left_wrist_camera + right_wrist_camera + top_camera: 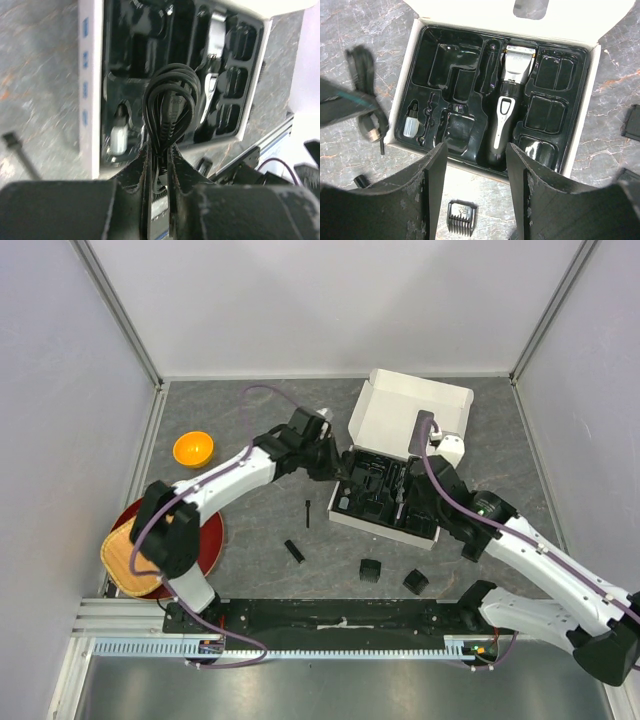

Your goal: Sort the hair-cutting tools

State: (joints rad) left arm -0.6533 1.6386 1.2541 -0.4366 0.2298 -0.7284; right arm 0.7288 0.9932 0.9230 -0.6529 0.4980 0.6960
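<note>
My left gripper (pixel 159 145) is shut on the coiled black cable (pixel 170 107) and holds it over the left part of the black tray (pixel 135 50). In the top view this gripper (pixel 335 462) is at the box's left edge. The black-and-silver clipper (pixel 507 100) and the tiny clear bottle (pixel 410 125) lie in tray slots. My right gripper (pixel 476 152) is open and empty above the tray's right part, also seen from the top (pixel 415 505). A guard comb (pixel 460 217) lies on the table below it. Three combs (pixel 293 551) (pixel 370 569) (pixel 415 582) and the thin brush (pixel 307 513) lie on the table.
The white cardboard box (pixel 400 410) stands open at the back middle, lid leaning away. An orange bowl (pixel 193 448) sits at the left. A red plate (pixel 205 540) with a tan mat lies near the left arm's base. Two more dark pieces (pixel 632 122) lie right of the box.
</note>
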